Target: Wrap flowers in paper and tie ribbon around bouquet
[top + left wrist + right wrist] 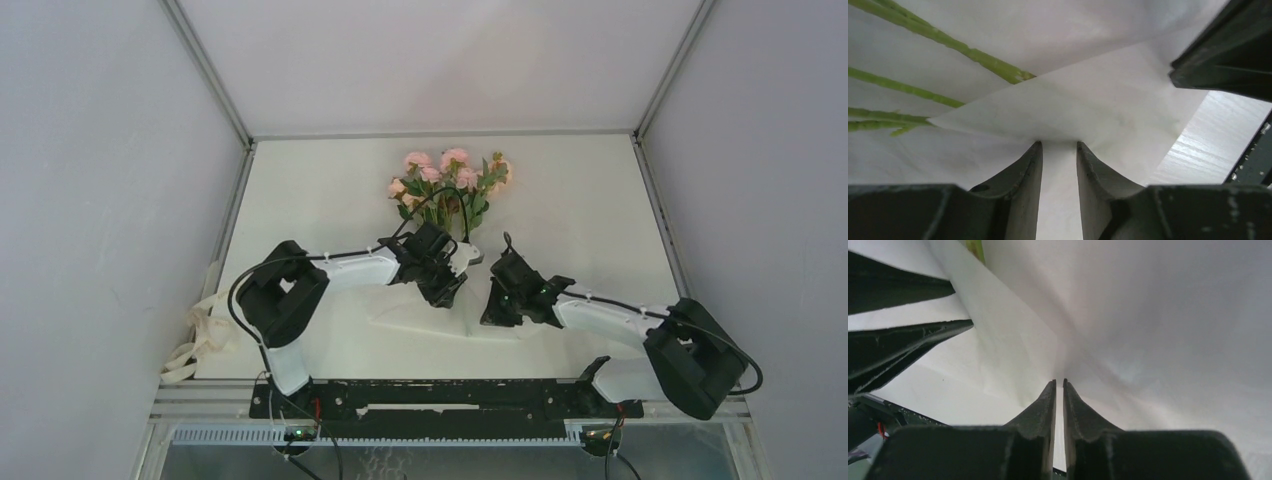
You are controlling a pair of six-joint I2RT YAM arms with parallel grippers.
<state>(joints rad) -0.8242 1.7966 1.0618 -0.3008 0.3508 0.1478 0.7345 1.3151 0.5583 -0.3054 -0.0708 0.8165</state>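
Right hand [1058, 383] barely open above paper [1148, 315], left hand [1059, 145] parted, flowers [452, 178] beyond

Left arm [345, 268] and right arm [610, 315] both bent in toward the middle, left gripper [1058, 146] fingers a little apart, right gripper [1059, 382] barely open above the paper [1148, 315].

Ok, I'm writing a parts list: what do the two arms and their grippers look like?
The left arm and right arm have white link shells and bulky black joints, each trailing a looped black cable. The left gripper and right gripper are black, with curved fingers tapering to scuffed tips.
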